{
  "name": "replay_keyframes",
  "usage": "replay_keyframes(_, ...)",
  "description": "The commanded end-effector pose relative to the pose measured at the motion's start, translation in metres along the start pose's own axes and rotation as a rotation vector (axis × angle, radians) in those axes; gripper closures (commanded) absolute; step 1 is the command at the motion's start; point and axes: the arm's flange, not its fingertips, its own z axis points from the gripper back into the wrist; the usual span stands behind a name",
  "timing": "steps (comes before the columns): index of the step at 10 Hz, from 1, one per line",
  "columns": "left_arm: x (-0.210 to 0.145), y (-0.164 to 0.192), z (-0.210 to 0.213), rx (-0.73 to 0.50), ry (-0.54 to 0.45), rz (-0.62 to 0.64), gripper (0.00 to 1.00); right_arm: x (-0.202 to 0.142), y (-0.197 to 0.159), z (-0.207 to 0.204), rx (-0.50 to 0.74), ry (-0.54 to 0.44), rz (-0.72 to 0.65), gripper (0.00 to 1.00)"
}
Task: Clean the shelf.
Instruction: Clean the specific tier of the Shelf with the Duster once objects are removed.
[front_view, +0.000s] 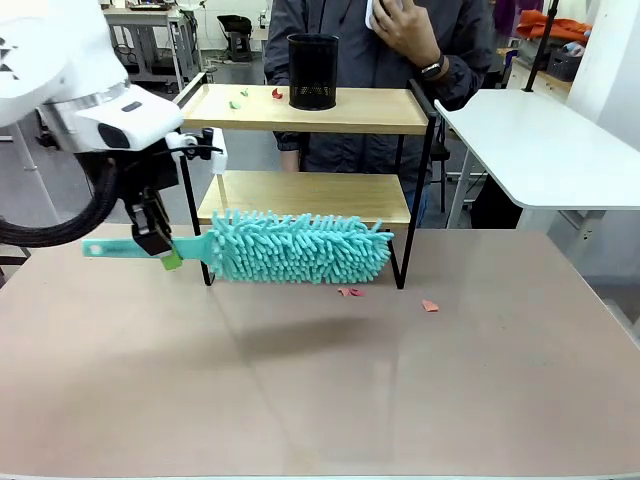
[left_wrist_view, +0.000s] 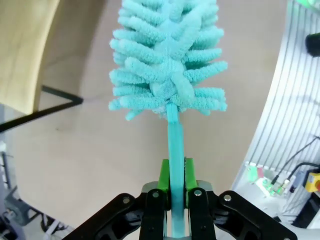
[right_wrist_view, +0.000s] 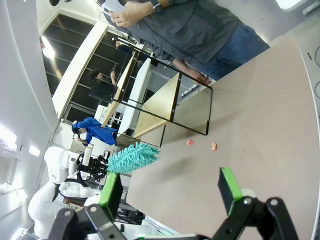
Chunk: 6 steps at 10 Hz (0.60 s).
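Note:
The shelf (front_view: 300, 196) stands at the table's far middle, two light wooden boards in a black frame; it also shows in the right wrist view (right_wrist_view: 159, 102). My left gripper (front_view: 158, 248) is shut on the handle of a teal microfibre duster (front_view: 300, 248), held level just in front of the lower board, above the table. In the left wrist view the green pads (left_wrist_view: 164, 176) clamp the duster's handle (left_wrist_view: 173, 145), its fluffy head (left_wrist_view: 167, 55) pointing away. My right gripper (right_wrist_view: 170, 190) hangs open over the table with nothing between its fingers.
A black mesh cup (front_view: 312, 71) and small red and green scraps (front_view: 276, 95) sit on the top board. Pink scraps (front_view: 350, 292) lie on the table before the shelf. A person (front_view: 400, 45) stands behind it. A white side table (front_view: 540, 140) is at right.

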Motion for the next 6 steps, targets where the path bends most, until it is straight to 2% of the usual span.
replay_keyframes(1, -0.022, 0.000, 0.014, -0.059, -0.064, 0.036, 0.88, 0.004, 0.000, -0.001, 0.019, -0.020, 0.026, 0.00)
replay_keyframes(2, -0.047, -0.005, 0.032, -0.140, -0.099, 0.088, 0.88, 0.004, 0.000, -0.001, 0.019, -0.020, 0.026, 0.00)
replay_keyframes(4, -0.112, -0.015, 0.069, -0.199, -0.222, 0.226, 0.88, 0.004, 0.000, -0.001, 0.019, -0.020, 0.026, 0.00)
replay_keyframes(6, -0.188, -0.026, 0.108, -0.183, -0.402, 0.386, 0.88, 0.004, 0.000, -0.001, 0.019, -0.020, 0.026, 0.00)
